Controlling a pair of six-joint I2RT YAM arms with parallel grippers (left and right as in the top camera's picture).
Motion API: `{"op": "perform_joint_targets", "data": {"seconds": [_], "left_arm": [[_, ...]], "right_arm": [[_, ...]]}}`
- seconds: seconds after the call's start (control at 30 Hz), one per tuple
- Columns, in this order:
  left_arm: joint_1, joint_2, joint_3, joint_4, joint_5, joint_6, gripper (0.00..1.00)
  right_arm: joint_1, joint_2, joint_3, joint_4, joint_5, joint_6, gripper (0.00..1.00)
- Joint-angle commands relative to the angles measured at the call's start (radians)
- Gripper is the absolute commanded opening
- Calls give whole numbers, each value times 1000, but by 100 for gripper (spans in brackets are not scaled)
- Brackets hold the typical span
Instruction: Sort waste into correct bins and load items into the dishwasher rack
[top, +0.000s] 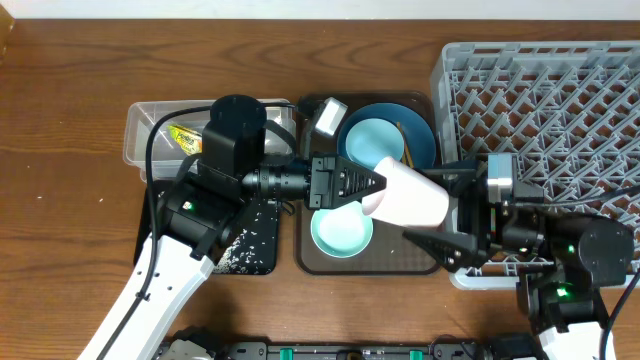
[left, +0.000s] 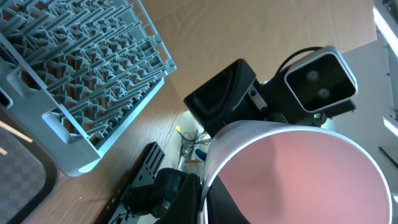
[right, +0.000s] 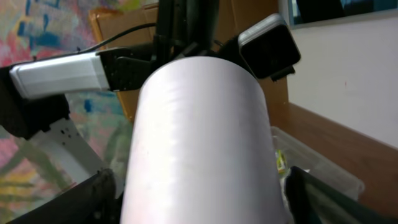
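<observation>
The pink cup (top: 410, 195) hangs tilted in the air over the dark brown tray (top: 400, 262), held between both arms. My left gripper (top: 372, 190) is shut on its rim, one finger inside and one outside (left: 205, 199); the cup's pink inside (left: 298, 174) fills the lower right of that view. My right gripper (top: 445, 215) grips the cup's pale body (right: 199, 137), with a finger against each side (right: 202, 199). The grey dishwasher rack (top: 560, 90) stands at the right and also shows in the left wrist view (left: 81, 74). No tissue is in view.
The blue plate (top: 415, 135) carries the light-blue bowl (top: 375, 140) and chopsticks (top: 403, 145). The pale green bowl (top: 340, 232) sits below them. The clear tub (top: 140, 125) holds the yellow-green wrapper (top: 185, 137). The black tray (top: 250, 245) holds rice grains.
</observation>
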Motion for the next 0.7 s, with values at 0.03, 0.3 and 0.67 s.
{"op": "perform_joint_targets", "data": {"seconds": [0.03, 0.3, 0.67], "left_arm": [[-1, 3, 5, 8, -9, 10, 6], [-1, 3, 5, -5, -8, 32, 15], [131, 3, 5, -71, -177, 112, 38]], "right_arm": [[14, -2, 18, 3, 11, 14, 68], [14, -2, 18, 2, 58, -9, 53], [-67, 46, 18, -10, 166, -8, 50]]}}
